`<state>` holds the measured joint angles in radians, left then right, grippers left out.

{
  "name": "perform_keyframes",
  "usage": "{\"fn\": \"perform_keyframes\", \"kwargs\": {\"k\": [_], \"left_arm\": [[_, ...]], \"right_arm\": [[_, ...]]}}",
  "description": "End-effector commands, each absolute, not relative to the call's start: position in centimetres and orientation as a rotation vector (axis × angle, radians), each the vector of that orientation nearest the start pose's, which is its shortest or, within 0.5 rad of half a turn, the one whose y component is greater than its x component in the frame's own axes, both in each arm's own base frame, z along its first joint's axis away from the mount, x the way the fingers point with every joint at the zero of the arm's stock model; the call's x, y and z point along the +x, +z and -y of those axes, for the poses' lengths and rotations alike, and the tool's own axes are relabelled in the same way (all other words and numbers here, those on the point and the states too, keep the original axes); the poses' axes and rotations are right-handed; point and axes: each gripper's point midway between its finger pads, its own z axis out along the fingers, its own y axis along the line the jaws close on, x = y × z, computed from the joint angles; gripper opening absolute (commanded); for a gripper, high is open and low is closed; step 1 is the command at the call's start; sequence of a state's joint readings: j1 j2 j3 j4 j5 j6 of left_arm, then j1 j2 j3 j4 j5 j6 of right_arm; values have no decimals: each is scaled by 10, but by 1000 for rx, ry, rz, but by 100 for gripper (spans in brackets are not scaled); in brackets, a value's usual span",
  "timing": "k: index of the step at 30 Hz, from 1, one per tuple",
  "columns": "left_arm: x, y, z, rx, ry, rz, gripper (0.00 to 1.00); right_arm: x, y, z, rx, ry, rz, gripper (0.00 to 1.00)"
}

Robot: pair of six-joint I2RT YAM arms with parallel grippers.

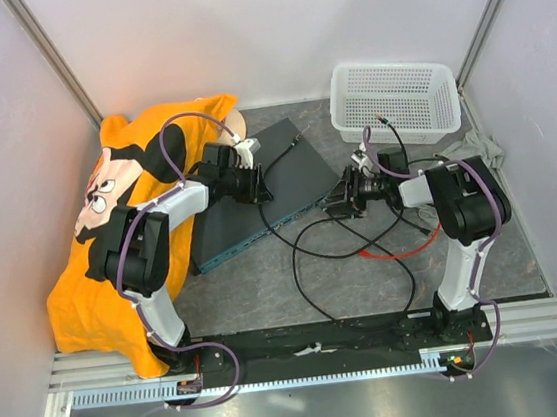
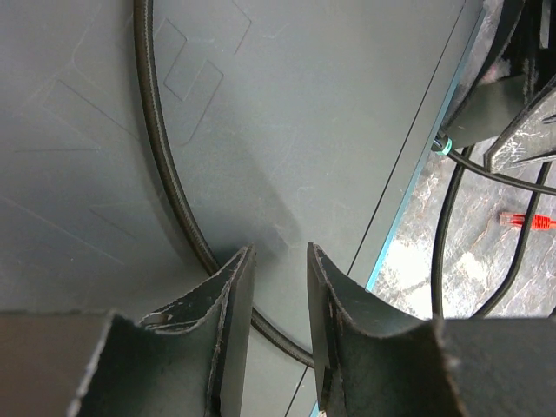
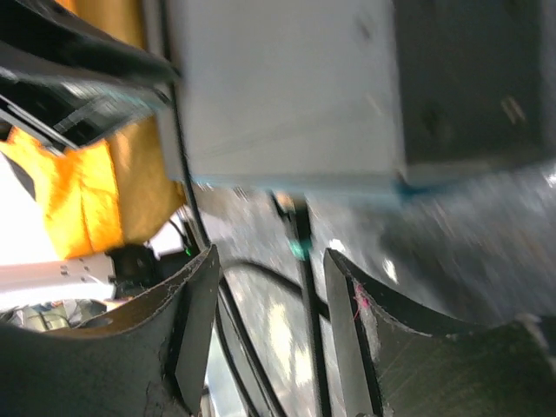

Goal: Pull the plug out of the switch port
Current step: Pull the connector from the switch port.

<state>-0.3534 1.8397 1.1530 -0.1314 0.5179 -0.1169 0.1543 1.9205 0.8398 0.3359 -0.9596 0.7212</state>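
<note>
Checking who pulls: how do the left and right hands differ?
The left hand sits over the switch's dark top; the right hand faces its teal front edge. A black cable passes beneath the left hand; the plugged cable runs between the right hand's fingers. Both are open.

Dark blue-grey across the top of the switch point(image 1: 293, 175), teal-blue along its front face. Left of the switch, orange cloth point(image 1: 77, 292) printed with a black and cream cartoon mouse. Behind the switch, white mesh basket point(image 1: 392, 100). Over its top, black cable point(image 2: 156, 148); beyond its front face, red cable point(image 2: 528, 221). Green band on the plug point(image 3: 300, 250).
</note>
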Motion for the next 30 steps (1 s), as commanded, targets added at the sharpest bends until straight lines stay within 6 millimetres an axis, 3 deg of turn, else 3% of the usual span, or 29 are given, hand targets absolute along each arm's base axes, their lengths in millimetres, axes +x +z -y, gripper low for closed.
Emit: {"fn": "perform_keyframes", "kwargs": {"k": [1,8,30], "left_arm": [[380,41,231,515,-796,-2409,39],[382,53,228,530,-770,-2386,39],[384,46,225,544,-741,-2395,38]], "right_arm": [[362,52,-226,199,1594,-2278,58],[360,42,-231,227,1586,-2300,55],[366,32,-232,281,1598,-2317,43]]}}
